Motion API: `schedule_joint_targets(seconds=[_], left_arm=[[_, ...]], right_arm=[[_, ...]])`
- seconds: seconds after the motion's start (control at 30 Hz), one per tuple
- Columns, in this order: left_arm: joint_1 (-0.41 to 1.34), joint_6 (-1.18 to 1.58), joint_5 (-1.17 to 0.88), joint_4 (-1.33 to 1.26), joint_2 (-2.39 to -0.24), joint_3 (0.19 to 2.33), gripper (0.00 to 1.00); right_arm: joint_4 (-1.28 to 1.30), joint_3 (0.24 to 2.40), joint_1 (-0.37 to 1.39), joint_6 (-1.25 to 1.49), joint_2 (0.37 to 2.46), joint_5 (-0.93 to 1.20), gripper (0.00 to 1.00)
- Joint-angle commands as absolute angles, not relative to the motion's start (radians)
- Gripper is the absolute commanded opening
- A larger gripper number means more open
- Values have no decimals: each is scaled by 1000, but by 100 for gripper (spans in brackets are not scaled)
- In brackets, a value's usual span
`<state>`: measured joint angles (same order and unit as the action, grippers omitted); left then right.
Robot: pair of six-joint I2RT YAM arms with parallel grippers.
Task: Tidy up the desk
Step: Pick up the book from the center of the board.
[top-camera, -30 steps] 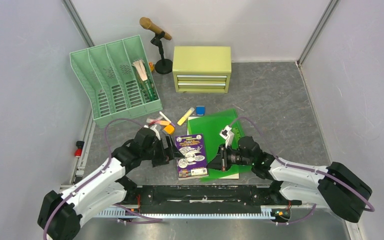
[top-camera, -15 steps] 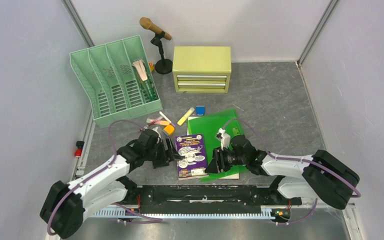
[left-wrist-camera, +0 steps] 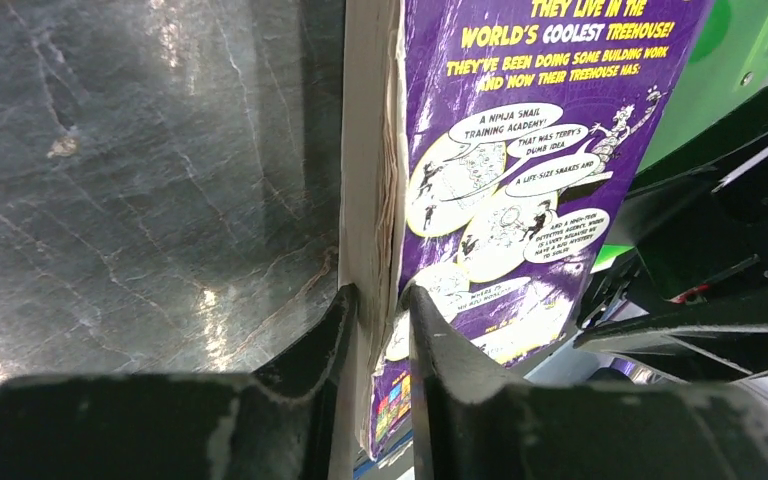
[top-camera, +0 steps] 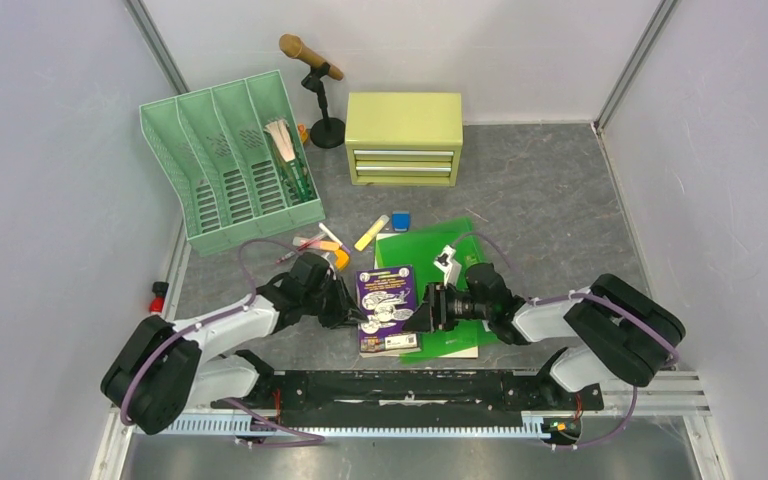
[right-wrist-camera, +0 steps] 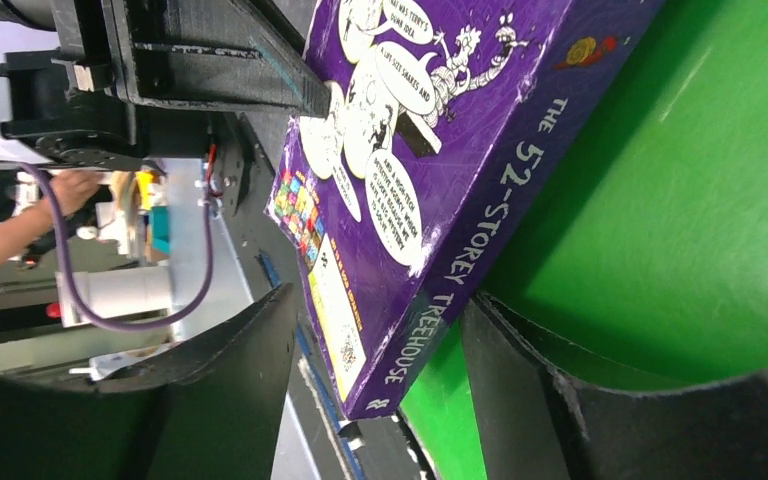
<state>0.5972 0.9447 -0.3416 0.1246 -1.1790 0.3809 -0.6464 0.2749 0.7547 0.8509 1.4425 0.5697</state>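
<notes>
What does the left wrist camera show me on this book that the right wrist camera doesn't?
Left wrist only: the purple book's pale page edge, clamped in the left pincer, with the mottled desk beside it. Right wrist only: the spine, titled The 52-Storey Treehouse, lying inside the open right pincer with no visible contact. Both: the purple back cover with its cartoon speech bubbles, some of the green folder, and the opposite arm's pincer on the book's far side.
</notes>
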Motion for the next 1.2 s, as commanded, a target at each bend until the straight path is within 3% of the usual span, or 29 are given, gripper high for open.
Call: schedule_joint_targets(seconds=[0.0, 0.1, 0.23, 0.5, 0.63, 0.9, 1.03, 1.17], left_arm=[[615, 988, -339, 117, -1123, 401, 23], [629, 1022, -355, 113, -1041, 396, 19], [637, 1064, -396, 99, -956, 382, 3], [646, 1086, -443, 98, -858, 344, 2], [655, 1094, -445, 98, -819, 328, 2], [691, 1103, -439, 85, -757, 337, 2], [719, 1093, -449, 65, -753, 355, 2], [760, 1062, -460, 66, -755, 381, 2]], right_arm=[[-869, 236, 762, 956, 1482, 650, 63], [-897, 221, 768, 966, 1474, 650, 59], [-1055, 180, 769, 1050, 1466, 657, 59], [-1619, 105, 769, 1364, 1550, 666, 51], [-1744, 91, 769, 1443, 1601, 661, 50], [-1517, 107, 770, 1345, 1534, 676, 54], [-1296, 147, 770, 1255, 1455, 676, 60], [-993, 229, 780, 1116, 1345, 652, 60]])
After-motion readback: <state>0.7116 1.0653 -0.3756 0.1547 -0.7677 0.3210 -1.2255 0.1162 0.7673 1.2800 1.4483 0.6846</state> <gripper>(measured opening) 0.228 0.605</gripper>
